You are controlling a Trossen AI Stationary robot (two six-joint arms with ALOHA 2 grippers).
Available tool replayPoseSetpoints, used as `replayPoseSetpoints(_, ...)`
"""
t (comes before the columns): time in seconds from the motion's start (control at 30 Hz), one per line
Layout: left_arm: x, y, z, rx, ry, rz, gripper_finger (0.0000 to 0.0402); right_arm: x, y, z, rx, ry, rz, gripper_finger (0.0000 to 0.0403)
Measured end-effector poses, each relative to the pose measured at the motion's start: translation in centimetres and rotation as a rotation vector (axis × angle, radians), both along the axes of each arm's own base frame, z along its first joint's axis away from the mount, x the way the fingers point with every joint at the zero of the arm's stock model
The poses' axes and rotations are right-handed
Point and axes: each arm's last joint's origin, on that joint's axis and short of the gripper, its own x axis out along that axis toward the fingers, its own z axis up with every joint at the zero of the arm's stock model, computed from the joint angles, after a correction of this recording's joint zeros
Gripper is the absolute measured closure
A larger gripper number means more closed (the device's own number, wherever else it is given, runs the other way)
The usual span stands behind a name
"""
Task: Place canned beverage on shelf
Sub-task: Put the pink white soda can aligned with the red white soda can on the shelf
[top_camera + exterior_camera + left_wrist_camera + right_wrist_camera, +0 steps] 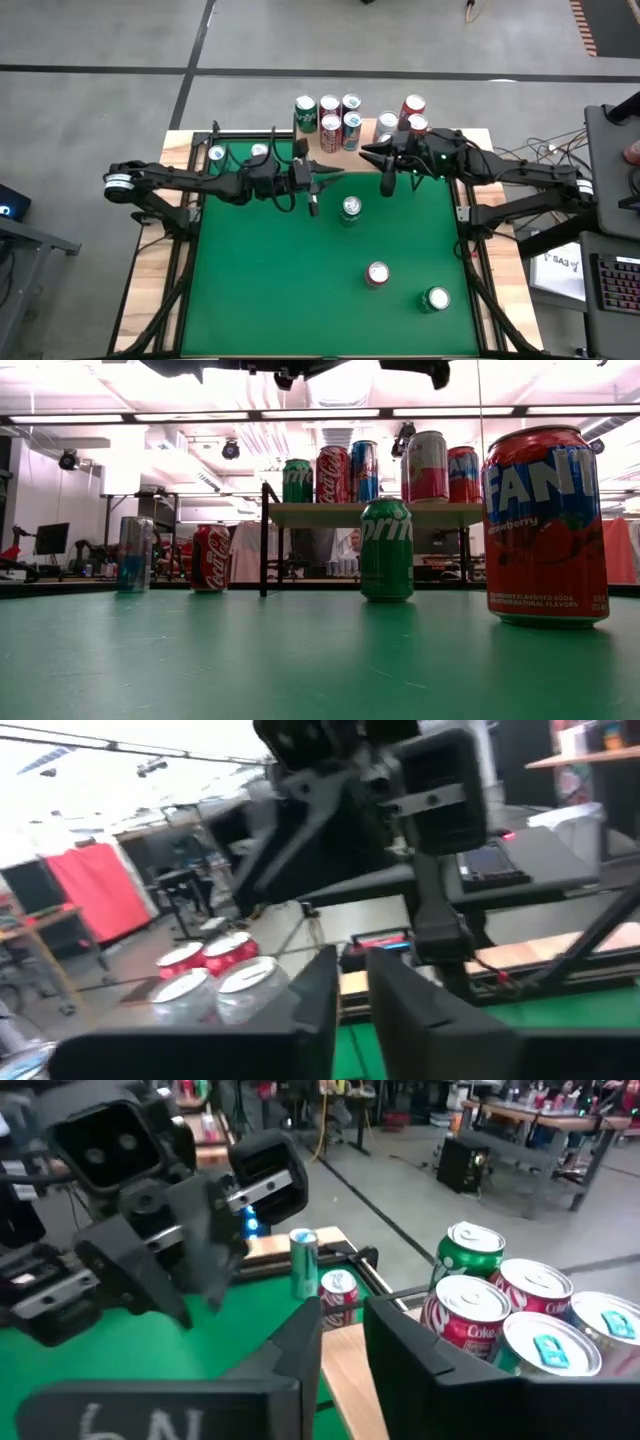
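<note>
Green felt tabletop (300,290) fills the high view, w/ the shelf (372,146) at its far edge, already carrying a cluster of cans on its wooden board.

L to R: two cans stand on the felt at the far left, beside the shelf. The left gripper (325,178) hangs over the felt just in front of the shelf's left end. Its wrist view shows the fingers (310,995) drawn nearly together w/ only a slit between, nothing in them.

Next is the Sprite can (350,208), upright on the felt, long axis vertical, top facing up. It sits between the two grippers and a bit nearer the table's front than either. This is the closest loose can, approx. equally near both arms; I can't call a winner.

The right gripper (375,158) is near the shelf's front edge, fingers likewise almost closed on nothing, pointing toward the left arm.

Further front and right are a red-topped can (377,273) and a green-topped can (437,298), both well apart from either arm.

Judgement: either claw must reopen, drop and come in from the side of the Sprite can. The shelf lies straight behind it, so the carry is short.
</note>
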Motion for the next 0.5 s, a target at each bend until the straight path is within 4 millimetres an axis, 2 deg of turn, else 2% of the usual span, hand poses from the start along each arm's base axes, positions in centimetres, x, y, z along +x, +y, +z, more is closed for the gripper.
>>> replayPoseSetpoints(0.1, 0.1, -0.1, -0.2, -0.007, 0.021, -0.032, 0.0396, 0.8, -0.2, 0.7, 0.001, 0.059, 0.0, 0.0353)
replayPoseSetpoints(0.27, 0.1, 0.0, -0.3, -0.011, 0.029, -0.036, 0.0396, 1.8, 0.1, 1.6, 0.02, 0.159, 0.014, 0.0372)
replayPoseSetpoints(0.5, 0.3, 0.2, -0.5, -0.011, 0.028, -0.044, 0.0401, 1.2, 0.8, 3.1, 0.108, 0.244, 0.007, 0.0375)
